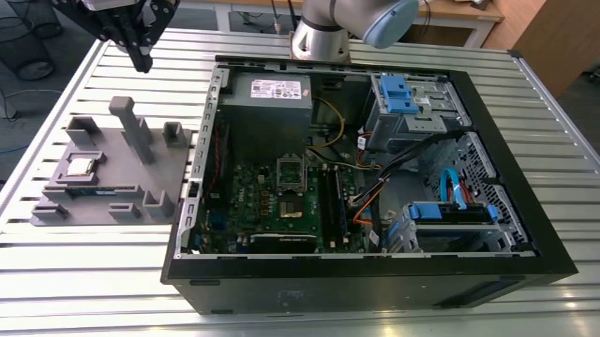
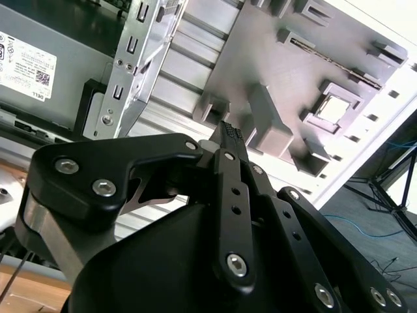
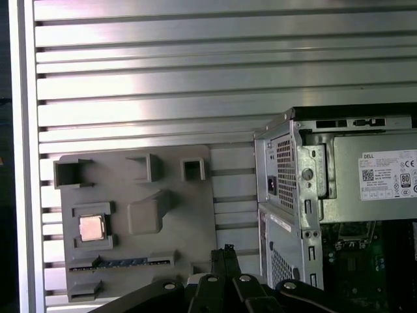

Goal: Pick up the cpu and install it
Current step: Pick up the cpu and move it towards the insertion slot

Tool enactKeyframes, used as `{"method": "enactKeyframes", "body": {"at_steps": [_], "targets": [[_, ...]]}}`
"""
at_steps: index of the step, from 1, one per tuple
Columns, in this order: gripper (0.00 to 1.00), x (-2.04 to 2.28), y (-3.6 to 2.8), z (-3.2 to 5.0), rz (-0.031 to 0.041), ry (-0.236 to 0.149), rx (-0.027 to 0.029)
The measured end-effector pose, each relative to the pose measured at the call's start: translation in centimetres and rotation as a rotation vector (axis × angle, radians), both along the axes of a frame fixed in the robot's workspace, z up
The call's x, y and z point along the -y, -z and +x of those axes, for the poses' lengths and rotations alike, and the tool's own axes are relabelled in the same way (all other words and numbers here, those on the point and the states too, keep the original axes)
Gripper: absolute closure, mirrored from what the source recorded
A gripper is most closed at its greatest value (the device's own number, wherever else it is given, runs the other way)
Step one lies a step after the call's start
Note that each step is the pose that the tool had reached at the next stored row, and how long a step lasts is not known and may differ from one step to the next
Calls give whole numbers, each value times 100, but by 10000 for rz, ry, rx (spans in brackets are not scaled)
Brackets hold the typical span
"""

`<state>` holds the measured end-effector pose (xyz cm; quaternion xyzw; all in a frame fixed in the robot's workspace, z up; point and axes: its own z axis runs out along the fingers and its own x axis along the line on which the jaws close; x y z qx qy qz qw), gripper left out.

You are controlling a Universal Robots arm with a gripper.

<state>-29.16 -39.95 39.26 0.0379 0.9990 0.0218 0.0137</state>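
Observation:
The cpu [image 1: 80,166], a small shiny square chip, lies in a recess of the grey holder plate [image 1: 122,203] at the exterior view's left. It shows as a bright square in both wrist views [image 2: 334,109] [image 3: 91,227]. My gripper [image 1: 140,62] hangs high above the table, beyond the holder plate and beside the case's rear corner, well away from the cpu. Its black fingers [image 2: 229,140] [image 3: 225,255] are shut together with nothing between them. The silver socket frame [image 1: 291,172] sits on the green motherboard inside the open computer case [image 1: 525,210].
A long dark memory stick [image 1: 94,189] [image 3: 124,263] lies in a slot on the holder plate, near the cpu. Grey posts [image 1: 131,126] rise from the plate. The case holds a power supply [image 1: 272,91], blue drive brackets [image 1: 398,95] and cables. The table [image 1: 103,281] is slatted metal.

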Motion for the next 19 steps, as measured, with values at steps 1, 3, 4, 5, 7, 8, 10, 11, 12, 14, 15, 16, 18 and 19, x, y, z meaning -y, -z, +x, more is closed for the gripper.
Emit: {"method": "enactKeyframes", "body": {"at_steps": [1,3,4,5,7,8,10,11,12,14,15,16,18,19], "targets": [[89,0,0,-10,0,1,0],[89,0,1,-30,1,0,1],[89,0,1,-40,1,1,1],[89,0,1,-50,0,1,0],[89,0,0,-71,0,0,0],[89,1,1,-81,0,0,0],[89,1,1,-101,0,0,1],[89,1,1,-111,0,0,0],[89,1,1,-121,0,0,0],[89,1,1,-143,0,0,0],[89,1,1,-153,0,0,0],[89,1,1,-164,0,0,1],[89,2,1,-185,0,0,0],[89,2,1,-194,0,0,0]]}}
